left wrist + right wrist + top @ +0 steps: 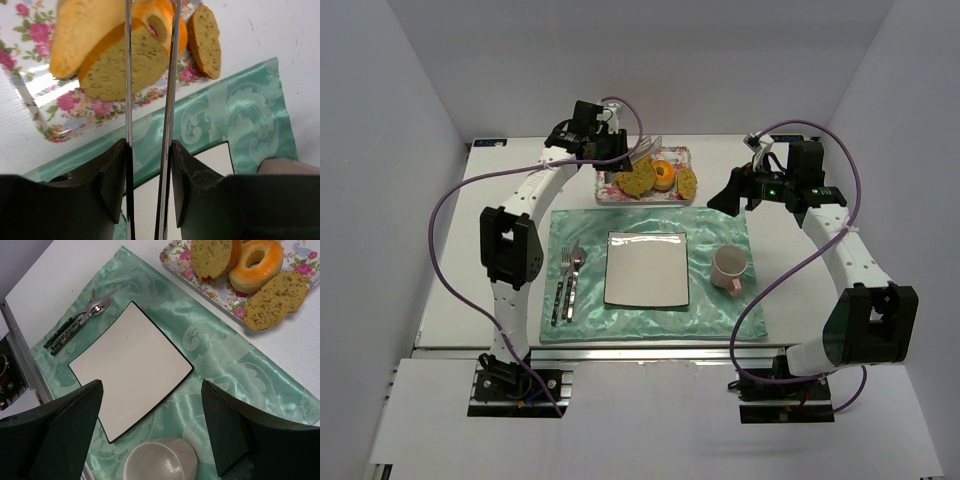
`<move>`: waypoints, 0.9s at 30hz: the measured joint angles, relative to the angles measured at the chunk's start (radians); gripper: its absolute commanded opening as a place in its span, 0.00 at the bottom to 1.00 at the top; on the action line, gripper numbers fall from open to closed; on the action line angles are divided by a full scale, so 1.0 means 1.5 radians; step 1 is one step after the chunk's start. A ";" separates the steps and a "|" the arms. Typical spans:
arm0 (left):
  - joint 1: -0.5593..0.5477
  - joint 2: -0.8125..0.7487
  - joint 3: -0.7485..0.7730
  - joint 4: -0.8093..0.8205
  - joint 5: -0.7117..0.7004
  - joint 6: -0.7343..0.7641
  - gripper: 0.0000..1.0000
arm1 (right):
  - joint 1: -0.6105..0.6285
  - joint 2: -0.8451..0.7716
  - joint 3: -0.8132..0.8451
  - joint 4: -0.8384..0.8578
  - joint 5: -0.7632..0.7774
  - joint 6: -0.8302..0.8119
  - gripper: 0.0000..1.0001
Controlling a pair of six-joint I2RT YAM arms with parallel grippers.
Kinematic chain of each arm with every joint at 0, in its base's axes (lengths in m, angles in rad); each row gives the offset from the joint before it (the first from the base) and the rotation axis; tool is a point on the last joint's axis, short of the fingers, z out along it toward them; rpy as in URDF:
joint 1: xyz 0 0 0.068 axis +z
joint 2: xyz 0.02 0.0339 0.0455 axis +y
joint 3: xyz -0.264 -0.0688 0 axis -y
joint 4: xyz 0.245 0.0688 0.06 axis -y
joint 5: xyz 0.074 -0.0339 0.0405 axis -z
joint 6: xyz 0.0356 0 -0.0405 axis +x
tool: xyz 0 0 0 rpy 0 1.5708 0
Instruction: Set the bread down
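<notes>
Bread: the bread point(687, 180), a small flat oval slice, golden-brown with a darker crust, lay at the right end of a rectangular flower-printed tray point(608, 197). The tray sat at the middle of the table's far edge, and nothing touched the slice.
Tray neighbours: a chunky olive-brown loaf piece point(638, 180) and a round orange bun point(663, 174) sat to its left in the same tray.
Left gripper: the left gripper point(148, 182) was closed on thin shiny metal tongs point(128, 75), both blades pinched between its fingers. The blades reached over the loaf piece and the bun. Their tips ran out of the wrist view, so whether they held anything could not be told. The bread lay just right of the blades, apart from them.
Right gripper: the right gripper point(151, 385) stood wide open and empty above the far right corner of a glossy green placemat point(720, 235).
Likely target: a square white plate with a dark rim point(647, 268) sat bare at the middle of the placemat. A pink cup point(730, 268) stood to its right and a fork and spoon point(568, 285) lay to its left.
Done: as far as could be judged, only the approach; the tongs were over the tray but not on the bread.
Left: shifting the tongs onto the slice, pinching it, carrying it toward the near edge, and setting it down, probably on the plate.
</notes>
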 measured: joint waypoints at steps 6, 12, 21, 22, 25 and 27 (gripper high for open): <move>-0.041 -0.022 -0.030 0.003 0.014 0.007 0.48 | -0.004 0.000 -0.008 0.002 0.000 0.001 0.84; -0.067 -0.045 -0.084 0.003 0.044 -0.028 0.48 | -0.004 0.000 -0.008 0.002 -0.001 0.004 0.84; -0.067 -0.074 -0.178 -0.004 0.053 -0.096 0.49 | -0.013 -0.003 -0.008 0.002 -0.003 0.005 0.84; -0.067 -0.076 -0.178 -0.003 0.056 -0.100 0.49 | -0.013 -0.003 -0.008 0.002 -0.003 0.006 0.84; -0.067 -0.084 -0.182 0.006 0.070 -0.112 0.50 | -0.013 -0.004 -0.008 0.002 -0.003 0.007 0.84; -0.067 -0.088 -0.187 0.016 0.083 -0.120 0.51 | -0.013 -0.004 -0.008 0.002 -0.003 0.008 0.84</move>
